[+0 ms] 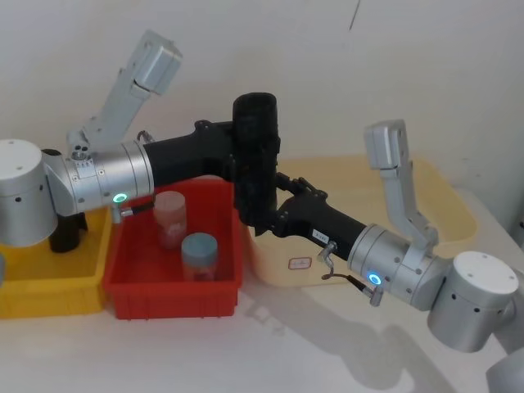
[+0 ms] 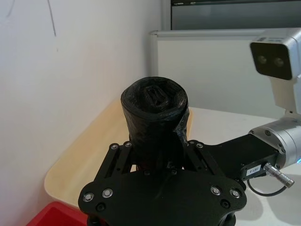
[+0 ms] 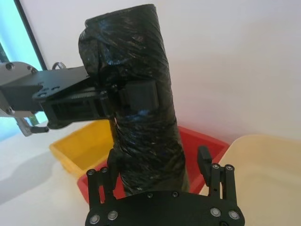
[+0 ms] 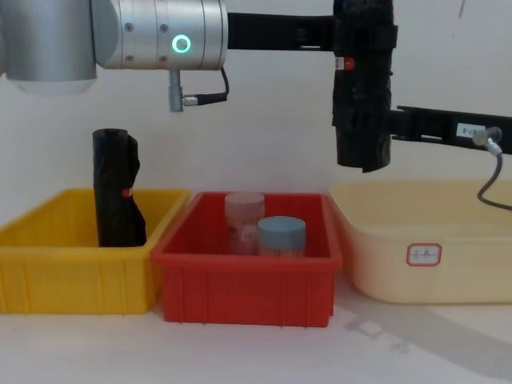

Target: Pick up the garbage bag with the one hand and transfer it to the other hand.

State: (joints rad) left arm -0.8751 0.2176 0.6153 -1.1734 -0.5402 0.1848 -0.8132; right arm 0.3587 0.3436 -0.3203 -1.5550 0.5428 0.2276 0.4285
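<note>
Handover half done: my left pincer (image 1: 250,155) clamps the garbage bag (image 1: 255,123) upright, aloft above the red bin's (image 1: 172,288) right edge. My right pincer (image 3: 157,160) brackets its lower part, jaws open; closing and release remain.

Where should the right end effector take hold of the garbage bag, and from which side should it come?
On the lower half of the garbage bag, below the left end effector clamped near its top. The bag is held upright in the air, so come level from the robot's right, with the right end effector straddling its round side.
</note>
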